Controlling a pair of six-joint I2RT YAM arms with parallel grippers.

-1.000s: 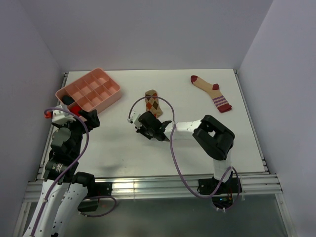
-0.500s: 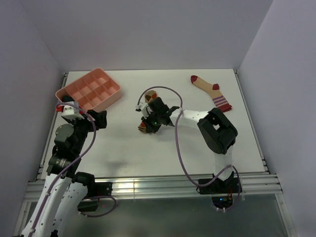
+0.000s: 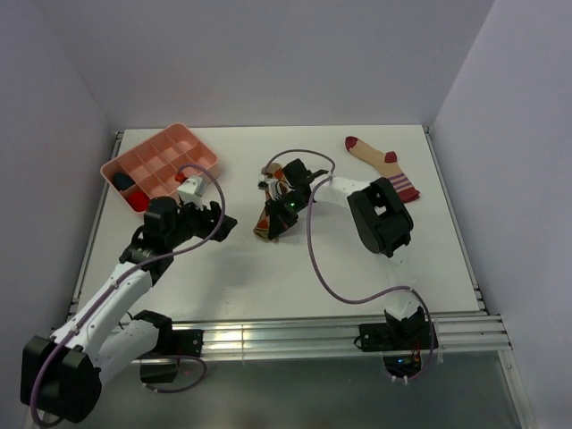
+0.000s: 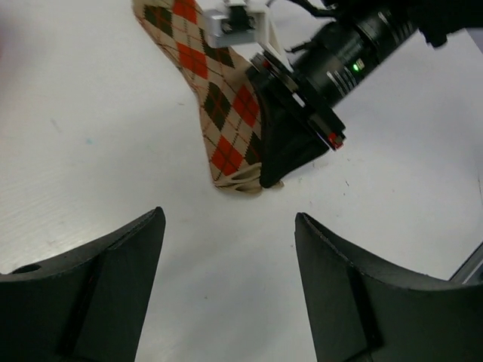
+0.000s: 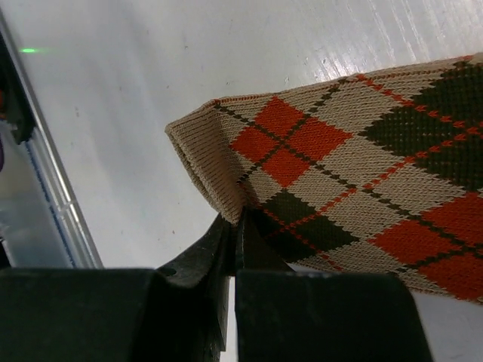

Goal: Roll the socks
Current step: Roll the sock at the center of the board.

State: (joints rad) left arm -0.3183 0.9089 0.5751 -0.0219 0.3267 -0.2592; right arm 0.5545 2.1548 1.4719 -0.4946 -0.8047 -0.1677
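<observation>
Right gripper (image 5: 237, 226): I see its fingers pressed together on the near end of the argyle sock (image 5: 339, 151), nipping a fold of fabric just inside the open edge.
Right arm: it reaches from its base up over the middle of the table (image 3: 223, 277), then bends back so the gripper (image 3: 271, 225) points down toward my side.
Left gripper (image 4: 226, 219): spread wide and holding nothing. It sits well above the bare table, aimed at the pinched end of the sock and close to it, but not touching it.
Argyle sock (image 4: 219, 98): brown, orange and tan diamonds, lying mid-table and running from the far side toward the near side. The gripped end is creased and bunched. I cannot tell whether that end is lifted off the surface.
Striped sock (image 3: 384, 165): tan with a dark red toe and heel, flat at the far right, well apart from the argyle one. Its pink-red cuff lies just beside the right arm's elbow.
Tray (image 3: 202, 169): pink, with many compartments, at the far left. A dark bundle (image 3: 121, 181) and a red bundle (image 3: 138, 198) sit in its near-left compartments.
</observation>
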